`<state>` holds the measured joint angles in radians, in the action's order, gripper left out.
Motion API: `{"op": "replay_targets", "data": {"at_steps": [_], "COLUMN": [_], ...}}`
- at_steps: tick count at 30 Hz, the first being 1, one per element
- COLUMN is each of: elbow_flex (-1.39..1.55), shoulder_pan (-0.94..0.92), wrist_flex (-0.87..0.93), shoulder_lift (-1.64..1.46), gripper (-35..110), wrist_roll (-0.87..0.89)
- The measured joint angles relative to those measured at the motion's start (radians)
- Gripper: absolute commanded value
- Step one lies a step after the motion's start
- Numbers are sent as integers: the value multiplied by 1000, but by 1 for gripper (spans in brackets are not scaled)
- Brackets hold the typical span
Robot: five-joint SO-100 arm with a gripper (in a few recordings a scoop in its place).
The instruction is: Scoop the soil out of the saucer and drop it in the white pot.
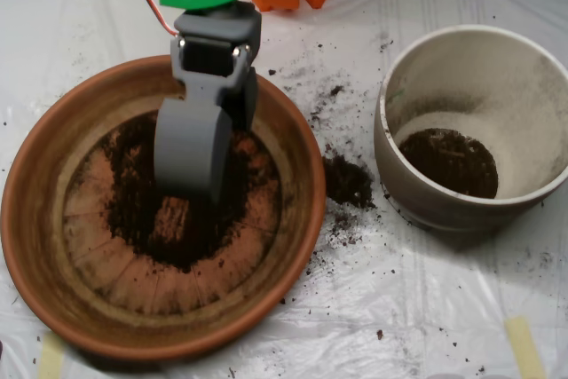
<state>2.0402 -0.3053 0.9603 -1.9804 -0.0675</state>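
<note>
My pincer [188,185] is reaching down over the saucer [35,219], its grey shells hanging above the soil [133,210] spread over the base. The shells are wide open, clear of the soil. The white pot [532,86] is sitting well to the right on the counter [444,308], some soil already inside it.
</note>
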Motion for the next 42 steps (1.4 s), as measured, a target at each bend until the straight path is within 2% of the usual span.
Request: {"op": "replay_targets", "data": {"at_steps": [7,14,19,27,31,33,37,42], "elbow_flex": [51,32,-57,-339,-394,-411,-433,-407], "shoulder_pan": [-64,-127,-137,-126,-124,-124,-123,-114], "wrist_flex": [-49,-23,-6,158,173,178,160,94], "shoulder_lift": [135,299,414,686,719,738,746,704], "gripper": [46,46,45,45,45,40,16,9], "wrist_roll": [-44,-80,-92,-137,-138,-147,-170,-184]}}
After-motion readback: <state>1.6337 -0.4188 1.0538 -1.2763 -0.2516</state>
